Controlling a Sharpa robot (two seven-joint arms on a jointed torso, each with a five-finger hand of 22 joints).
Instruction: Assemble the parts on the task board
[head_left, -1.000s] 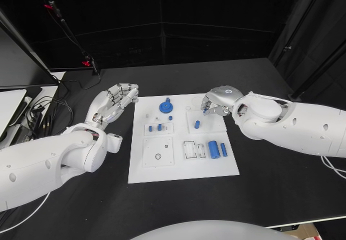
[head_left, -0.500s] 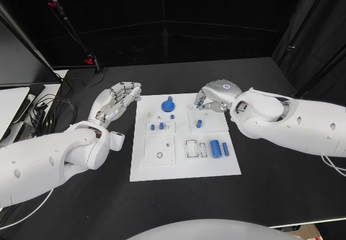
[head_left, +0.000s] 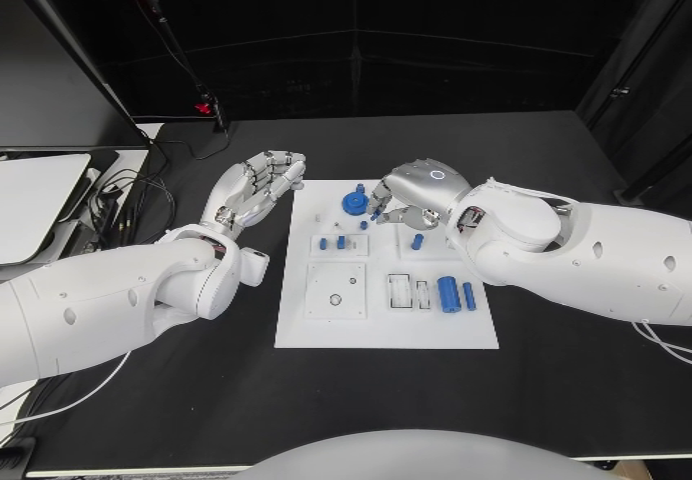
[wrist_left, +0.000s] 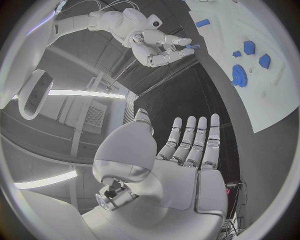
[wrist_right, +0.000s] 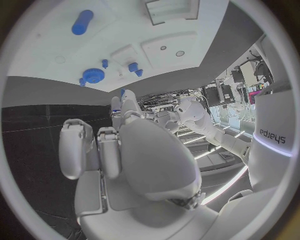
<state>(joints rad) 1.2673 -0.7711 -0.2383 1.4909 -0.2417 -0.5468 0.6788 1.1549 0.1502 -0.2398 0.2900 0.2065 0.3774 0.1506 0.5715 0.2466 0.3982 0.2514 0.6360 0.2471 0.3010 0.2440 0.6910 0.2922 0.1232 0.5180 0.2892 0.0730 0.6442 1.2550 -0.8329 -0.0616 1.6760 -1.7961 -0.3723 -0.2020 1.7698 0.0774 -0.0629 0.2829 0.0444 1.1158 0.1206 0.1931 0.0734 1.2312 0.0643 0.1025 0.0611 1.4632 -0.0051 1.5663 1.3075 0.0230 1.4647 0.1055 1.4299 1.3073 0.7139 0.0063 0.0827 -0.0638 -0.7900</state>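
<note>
The white task board (head_left: 387, 320) lies mid-table. On it I see a blue gear (head_left: 353, 203), small blue parts (head_left: 332, 242), a blue peg (head_left: 417, 241) and two blue cylinders (head_left: 449, 292). My right hand (head_left: 408, 195) hovers over the board's far edge beside the gear and pinches a small blue peg (wrist_left: 194, 46) at its fingertips; that peg also shows in the right wrist view (wrist_right: 122, 92). My left hand (head_left: 257, 190) lies off the board's far left corner, flat, fingers apart, holding nothing. The left wrist view shows the board (wrist_left: 250, 30) and gear (wrist_left: 239, 75).
A white device (head_left: 36, 205) and dark cables (head_left: 127, 195) sit at the table's left edge. Recessed white blocks (head_left: 335, 291) and slotted holders (head_left: 411, 292) occupy the board's near half. Bare black table lies to the right and near side of the board.
The camera has shifted. My right hand rose from the peg area and moved toward the gear with a small blue peg in its fingertips. The left hand stays flat.
</note>
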